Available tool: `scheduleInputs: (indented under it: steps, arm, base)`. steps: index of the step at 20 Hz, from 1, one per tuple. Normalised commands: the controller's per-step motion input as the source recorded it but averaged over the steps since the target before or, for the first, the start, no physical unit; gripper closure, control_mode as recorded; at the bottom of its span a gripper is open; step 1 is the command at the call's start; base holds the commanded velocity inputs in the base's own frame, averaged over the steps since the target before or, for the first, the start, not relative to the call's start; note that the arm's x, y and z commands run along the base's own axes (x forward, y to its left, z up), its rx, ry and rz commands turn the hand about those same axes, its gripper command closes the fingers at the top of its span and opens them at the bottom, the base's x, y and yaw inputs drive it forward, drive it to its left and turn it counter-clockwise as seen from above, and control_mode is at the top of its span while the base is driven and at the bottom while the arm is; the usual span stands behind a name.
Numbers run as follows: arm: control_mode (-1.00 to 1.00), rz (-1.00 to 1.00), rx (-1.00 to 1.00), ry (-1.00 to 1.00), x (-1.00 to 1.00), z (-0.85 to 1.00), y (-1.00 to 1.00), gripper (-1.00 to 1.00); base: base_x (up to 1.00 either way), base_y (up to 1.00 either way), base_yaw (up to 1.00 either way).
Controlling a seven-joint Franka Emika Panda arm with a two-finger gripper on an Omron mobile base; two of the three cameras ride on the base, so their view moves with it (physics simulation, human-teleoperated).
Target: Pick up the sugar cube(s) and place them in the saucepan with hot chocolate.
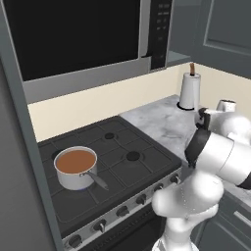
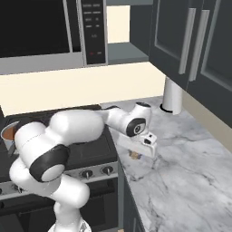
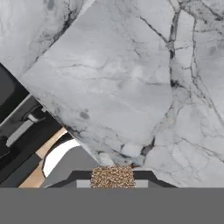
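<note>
Pincer (image 3: 112, 183) closed on the sugar cube (image 3: 112, 176) — brown, speckled, clamped between both tips. Below the pincer lies the marble counter (image 3: 113, 87). The saucepan (image 1: 76, 167) stands well apart from the pincer, on the stove (image 1: 127, 162) — brown liquid inside. Paper-towel roll (image 2: 172, 96) beyond the pincer, near the wall.

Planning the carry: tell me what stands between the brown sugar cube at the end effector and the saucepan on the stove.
Nothing visible does. The sugar cube sits between the end effector fingertips above the marble counter; the saucepan stands on the stove with bare burners between them.
</note>
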Motion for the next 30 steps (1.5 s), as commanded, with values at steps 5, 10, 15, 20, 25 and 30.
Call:
scheduleInputs:
  steps: [5, 10, 15, 20, 25, 30]
  arm:
    - [-1.00, 0.38, 0.00, -0.35, -0.02, 0.47, 0.93, 1.00]
    - [-1.00, 0.40, 0.00, -0.45, -0.04, 0.44, 1.00, 1.00]
    - [-1.00, 0.36, 0.00, -0.38, 0.00, 0.60, 1.00, 1.00]
    - [-1.00, 0.24, -0.05, -0.18, 0.02, 0.67, 1.00, 1.00]
    - [-1.00, 0.19, -0.17, 0.09, 0.02, 0.65, 1.00, 1.00]
    - [-1.00, 0.14, -0.26, 0.11, 0.00, 0.23, 1.00, 1.00]
  base:
    - [0.00, 0.00, 0.00]
    - [0.00, 0.00, 0.00]
    - [0.00, 0.00, 0.00]
    - [0.00, 0.00, 0.00]
    - [0.00, 0.00, 0.00]
    - [0.00, 0.00, 0.00]
